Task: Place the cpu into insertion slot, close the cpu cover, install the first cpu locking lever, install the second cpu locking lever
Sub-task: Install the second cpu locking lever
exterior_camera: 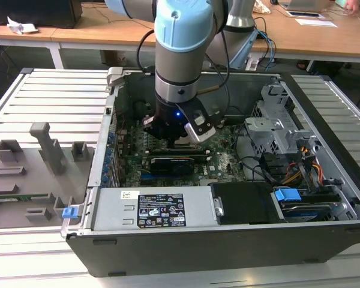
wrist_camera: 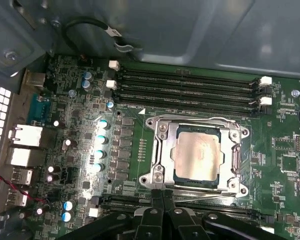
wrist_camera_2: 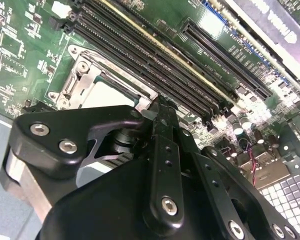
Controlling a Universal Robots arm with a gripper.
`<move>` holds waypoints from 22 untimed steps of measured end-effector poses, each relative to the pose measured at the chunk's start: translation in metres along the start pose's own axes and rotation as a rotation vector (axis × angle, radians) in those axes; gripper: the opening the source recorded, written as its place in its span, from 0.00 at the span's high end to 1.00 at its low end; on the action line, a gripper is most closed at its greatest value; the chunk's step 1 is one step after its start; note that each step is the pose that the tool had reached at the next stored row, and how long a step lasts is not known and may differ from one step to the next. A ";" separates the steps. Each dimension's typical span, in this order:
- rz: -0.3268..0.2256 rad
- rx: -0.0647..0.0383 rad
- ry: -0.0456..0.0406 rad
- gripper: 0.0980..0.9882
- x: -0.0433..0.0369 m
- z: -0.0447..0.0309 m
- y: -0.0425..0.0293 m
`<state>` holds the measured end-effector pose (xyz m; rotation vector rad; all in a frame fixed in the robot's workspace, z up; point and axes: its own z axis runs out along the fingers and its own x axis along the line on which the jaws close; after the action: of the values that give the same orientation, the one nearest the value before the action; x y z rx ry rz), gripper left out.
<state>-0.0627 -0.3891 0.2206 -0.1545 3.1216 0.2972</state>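
Gripper (wrist_camera: 162,196), fingers pressed together & holding nothing, hovers at 6 o'clock edge of cpu cover (wrist_camera: 160,145), closed over seated cpu (wrist_camera: 197,156). Judged step: locking levers, w/ precise tip placement needed.

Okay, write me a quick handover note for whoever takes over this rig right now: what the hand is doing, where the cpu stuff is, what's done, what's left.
Hand: fingers together, holding nothing, tips at the edge of the insertion slot, over a thin metal lever beside it.
The cpu lies flat in the slot, silver face up.
The cpu cover looks folded down over the chip, which shows through its window.
Done: cpu placed, cover apparently closed.
Left: I cannot tell whether either locking lever is latched, so check both.
In the exterior view the arm reaches down into the open computer case.
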 end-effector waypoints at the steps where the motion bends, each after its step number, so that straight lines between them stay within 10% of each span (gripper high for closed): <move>1: 0.000 -0.006 -0.0006 0.99 0.0008 0.0009 -0.0011; 22: -0.004 -0.097 -0.0146 0.99 0.0153 0.0195 -0.0078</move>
<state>-0.0773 -0.3946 0.1998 -0.1580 3.0932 0.4473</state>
